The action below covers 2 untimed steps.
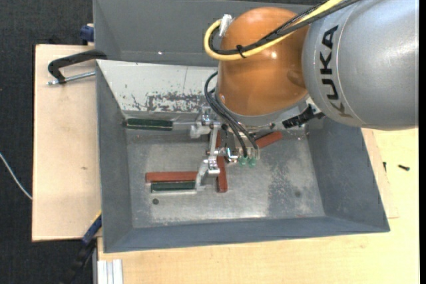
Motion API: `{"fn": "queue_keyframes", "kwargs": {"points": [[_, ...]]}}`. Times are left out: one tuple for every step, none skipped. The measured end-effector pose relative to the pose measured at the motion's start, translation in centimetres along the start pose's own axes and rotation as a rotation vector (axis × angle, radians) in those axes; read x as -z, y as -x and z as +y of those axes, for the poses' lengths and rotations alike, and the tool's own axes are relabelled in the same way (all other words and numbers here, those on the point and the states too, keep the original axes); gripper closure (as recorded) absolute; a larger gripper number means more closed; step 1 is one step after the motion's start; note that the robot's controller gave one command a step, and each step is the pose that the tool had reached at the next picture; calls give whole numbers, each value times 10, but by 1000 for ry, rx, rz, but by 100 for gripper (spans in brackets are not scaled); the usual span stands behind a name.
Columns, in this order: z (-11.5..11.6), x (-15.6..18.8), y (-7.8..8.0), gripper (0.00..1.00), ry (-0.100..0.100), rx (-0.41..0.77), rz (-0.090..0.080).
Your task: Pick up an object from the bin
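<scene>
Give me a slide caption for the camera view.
Gripper low in the grey metal bin, at a short red-brown bar, beside a long red-brown bar and dark green bar.

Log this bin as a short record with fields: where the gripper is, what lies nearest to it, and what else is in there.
container: grey bin
gripper: gripper low over the middle of the floor
nearest thing: red-brown bar, right beside the gripper
to its left: second red-brown bar, with a dark green bar lying alongside it
by the back wall: other dark green bar
held: cannot tell
</scene>
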State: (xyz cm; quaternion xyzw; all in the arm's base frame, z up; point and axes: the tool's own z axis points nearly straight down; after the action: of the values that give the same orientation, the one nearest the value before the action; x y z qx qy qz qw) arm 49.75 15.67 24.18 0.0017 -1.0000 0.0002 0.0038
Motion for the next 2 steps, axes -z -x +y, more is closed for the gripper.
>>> {"fn": "queue_keyframes", "kwargs": {"points": [[-1, 4, 2, 0, 2, -3, -8], [-53, -55, 49, 0, 1, 99, -12]]}}
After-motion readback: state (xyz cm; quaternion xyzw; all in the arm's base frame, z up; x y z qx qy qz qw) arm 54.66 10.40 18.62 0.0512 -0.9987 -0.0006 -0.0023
